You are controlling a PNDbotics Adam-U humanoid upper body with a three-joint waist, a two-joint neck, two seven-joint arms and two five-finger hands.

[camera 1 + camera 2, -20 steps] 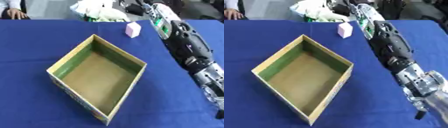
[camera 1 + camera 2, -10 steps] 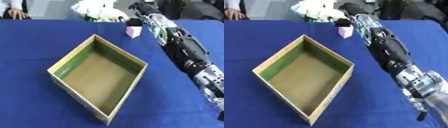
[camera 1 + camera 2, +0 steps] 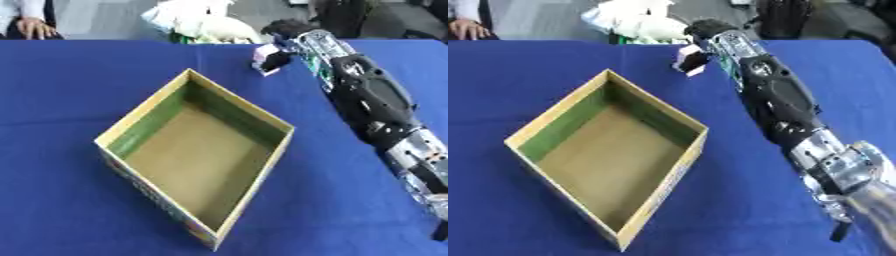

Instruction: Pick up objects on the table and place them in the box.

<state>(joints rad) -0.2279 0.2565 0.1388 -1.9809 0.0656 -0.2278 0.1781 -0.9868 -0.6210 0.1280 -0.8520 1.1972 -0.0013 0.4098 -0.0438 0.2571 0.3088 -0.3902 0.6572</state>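
A second ago the right arm lay stretched along the right side with the small pink block [image 3: 263,53] standing free beside it; now the right hand [image 3: 278,58] has closed in on that block at the far end of the surface, and dark fingers [image 3: 696,60] wrap across its near face. Whether the block is pinched between them yet is unclear, as the hand hides most of it, but it has not left the cloth. So I can't say whether the grasp step is done; what remains once the block is held is to lift it and carry it back and to the left over the box [image 3: 140,129], which sits open and holds nothing, well apart from the block.

The left hand shows in neither view.

The surface [image 3: 79,85] is covered in deep blue cloth and carries only the box and the block within reach. At its far edge lies a heap of pale, crumpled material with a touch of green [image 3: 194,21]. Beyond that are grey floor and dark furniture.
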